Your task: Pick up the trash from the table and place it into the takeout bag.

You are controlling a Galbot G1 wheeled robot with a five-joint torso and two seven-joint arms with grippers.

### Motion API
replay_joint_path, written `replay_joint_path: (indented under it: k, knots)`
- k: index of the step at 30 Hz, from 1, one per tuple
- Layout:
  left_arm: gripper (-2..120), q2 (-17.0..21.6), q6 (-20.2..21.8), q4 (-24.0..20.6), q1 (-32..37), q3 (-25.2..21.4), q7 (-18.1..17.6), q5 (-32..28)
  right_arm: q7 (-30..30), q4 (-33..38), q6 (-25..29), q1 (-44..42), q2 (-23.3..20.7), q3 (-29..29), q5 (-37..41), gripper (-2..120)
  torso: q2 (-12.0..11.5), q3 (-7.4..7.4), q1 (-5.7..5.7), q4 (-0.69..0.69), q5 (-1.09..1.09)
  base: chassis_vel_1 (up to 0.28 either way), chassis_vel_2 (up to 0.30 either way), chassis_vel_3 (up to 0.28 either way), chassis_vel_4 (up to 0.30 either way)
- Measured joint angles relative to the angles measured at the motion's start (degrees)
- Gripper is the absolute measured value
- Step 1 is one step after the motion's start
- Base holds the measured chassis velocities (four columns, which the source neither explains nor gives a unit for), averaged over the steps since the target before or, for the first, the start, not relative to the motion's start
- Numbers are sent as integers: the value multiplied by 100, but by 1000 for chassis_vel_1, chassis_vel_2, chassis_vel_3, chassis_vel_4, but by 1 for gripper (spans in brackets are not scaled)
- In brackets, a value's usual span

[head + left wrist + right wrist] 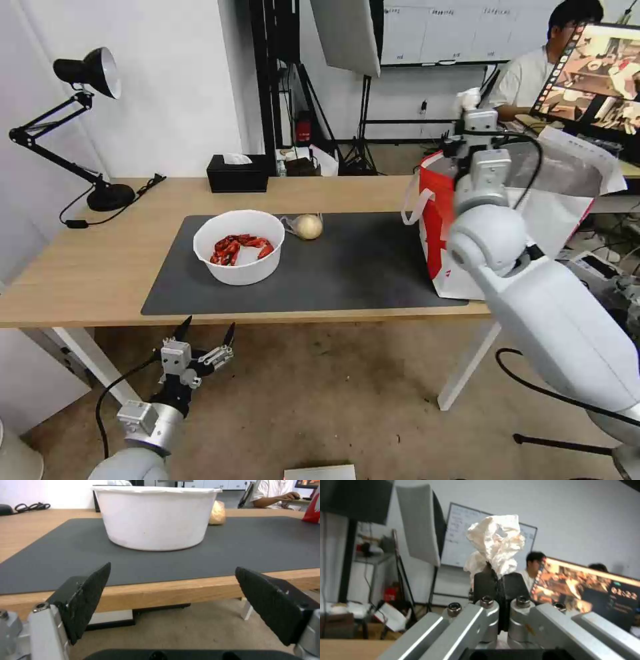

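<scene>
White crumpled tissue point(496, 542) is pinched between the closed fingers of the right gripper point(498, 576), which is raised over the open takeout bag point(440, 233) at the right end of the table point(80, 267). On the grey mat point(353, 267) the white bowl point(239, 247) with red shells stands beside the wrapped bun point(309, 227). Below the front edge of the table, the left gripper point(207, 333) hangs with its fingers spread and empty.
</scene>
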Motion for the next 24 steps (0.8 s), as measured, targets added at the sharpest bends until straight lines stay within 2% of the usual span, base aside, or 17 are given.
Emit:
replay_joint_path:
  k: [2,4,7,9,10,12,13,14,18,19,24]
  knots:
    - [100,1,3,0,0,10,0,1,106,8,-99,-21,-13,15,121,3,0,0,0,1,0,0,0,0,0]
    - [100,12,7,0,0,18,1,0,270,34,-248,-25,-40,33,356,15,-1,0,0,1,-2,0,0,0,0]
    - [100,28,9,0,-5,19,1,-2,321,49,-336,-5,-53,36,481,23,-1,0,0,0,-1,0,0,0,0]
    - [100,29,12,6,-13,19,-2,-2,347,62,-353,5,-48,37,522,34,-1,0,0,1,-3,0,0,0,0]
    - [100,29,12,6,-13,19,-2,-2,347,62,-353,5,-48,37,522,34,-1,0,0,1,-3,0,0,0,0]
    - [100,28,19,-3,-12,15,-7,-5,366,69,-362,-10,-34,26,563,41,0,0,0,1,-2,0,0,0,0]
    - [100,28,21,-9,-9,15,-7,-6,377,70,-363,-16,-29,19,573,48,-1,0,0,1,-2,0,0,0,0]
    - [100,28,21,-9,-9,15,-7,-6,377,70,-363,-16,-29,19,573,48,-1,0,0,1,-2,0,0,0,0]
    - [100,24,22,-14,9,14,-7,-6,389,78,-367,-1,-27,1,592,67,0,0,0,1,-2,0,0,0,0]
    - [100,24,22,-14,9,14,-7,-6,389,78,-367,-1,-27,1,592,67,0,0,0,1,-2,0,0,0,0]
    - [100,17,22,-28,13,15,-6,-7,390,103,-368,-57,-37,-2,596,86,-1,0,0,1,-2,0,0,0,0]
